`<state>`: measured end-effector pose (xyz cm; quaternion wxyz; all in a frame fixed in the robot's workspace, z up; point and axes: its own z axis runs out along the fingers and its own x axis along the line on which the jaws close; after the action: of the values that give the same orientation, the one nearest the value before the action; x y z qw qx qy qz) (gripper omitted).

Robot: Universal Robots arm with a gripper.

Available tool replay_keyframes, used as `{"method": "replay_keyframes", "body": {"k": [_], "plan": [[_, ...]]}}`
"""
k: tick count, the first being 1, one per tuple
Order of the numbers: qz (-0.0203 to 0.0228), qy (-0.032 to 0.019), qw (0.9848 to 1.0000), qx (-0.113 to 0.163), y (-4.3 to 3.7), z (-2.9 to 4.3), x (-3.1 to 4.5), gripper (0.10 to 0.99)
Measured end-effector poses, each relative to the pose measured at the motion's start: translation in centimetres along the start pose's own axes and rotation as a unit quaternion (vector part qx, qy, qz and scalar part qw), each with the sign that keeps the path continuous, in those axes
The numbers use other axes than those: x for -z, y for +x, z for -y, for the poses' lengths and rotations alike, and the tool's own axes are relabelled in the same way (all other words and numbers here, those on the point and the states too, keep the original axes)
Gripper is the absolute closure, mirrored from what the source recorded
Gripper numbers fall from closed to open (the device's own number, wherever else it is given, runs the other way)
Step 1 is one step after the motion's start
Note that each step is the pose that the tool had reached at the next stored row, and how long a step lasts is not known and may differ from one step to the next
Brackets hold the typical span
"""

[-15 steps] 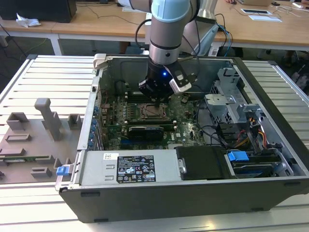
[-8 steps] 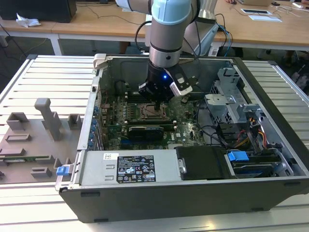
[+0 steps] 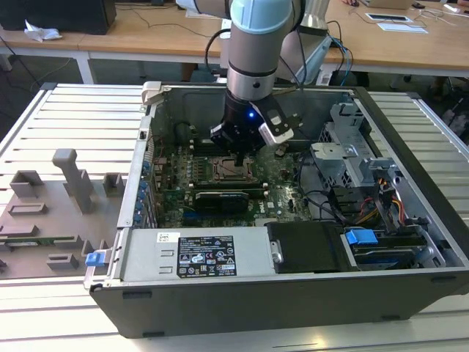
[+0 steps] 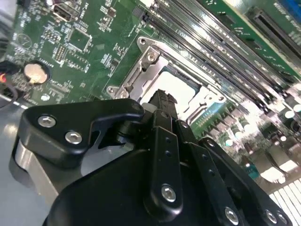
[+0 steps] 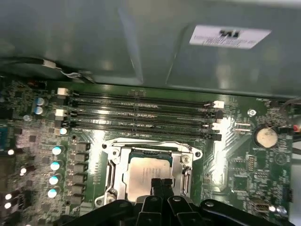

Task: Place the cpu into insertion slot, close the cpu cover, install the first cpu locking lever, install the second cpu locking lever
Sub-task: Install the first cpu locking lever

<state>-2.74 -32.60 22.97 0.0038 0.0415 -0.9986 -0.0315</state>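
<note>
The cpu [image 5: 146, 170], a silver-grey square chip, lies flat in the insertion slot [image 3: 234, 170] on the green motherboard inside the open computer case. The cpu cover [image 5: 112, 173], a silvery metal frame, lies down around the chip, whose top shows through its window. In the second wrist view the cpu [image 4: 181, 90] and the cpu cover [image 4: 137, 70] sit just past the black fingers. My gripper [image 5: 162, 183] hangs straight above the chip's near edge, shut with nothing between its fingers. In the exterior view the gripper [image 3: 238, 154] is low over the socket.
Long black memory slots [image 5: 141, 115] run beside the socket, and a coin battery [image 5: 265, 136] sits farther off. A black card [image 3: 220, 199], a power supply [image 3: 198, 253], loose cables [image 3: 330, 202] and a drive cage [image 3: 352, 147] crowd the case. A grey fixture board [image 3: 51, 213] lies at the exterior view's left.
</note>
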Motion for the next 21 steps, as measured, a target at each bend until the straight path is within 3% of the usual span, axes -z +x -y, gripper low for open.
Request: {"method": "replay_keyframes", "body": {"k": [7,21], "plan": [[0.0000,0.0000,1.0000,0.000,0.01,-0.10,1.63,0.980],[0.0000,0.0001,1.0000,0.000,0.02,-0.20,3.19,0.980]]}}
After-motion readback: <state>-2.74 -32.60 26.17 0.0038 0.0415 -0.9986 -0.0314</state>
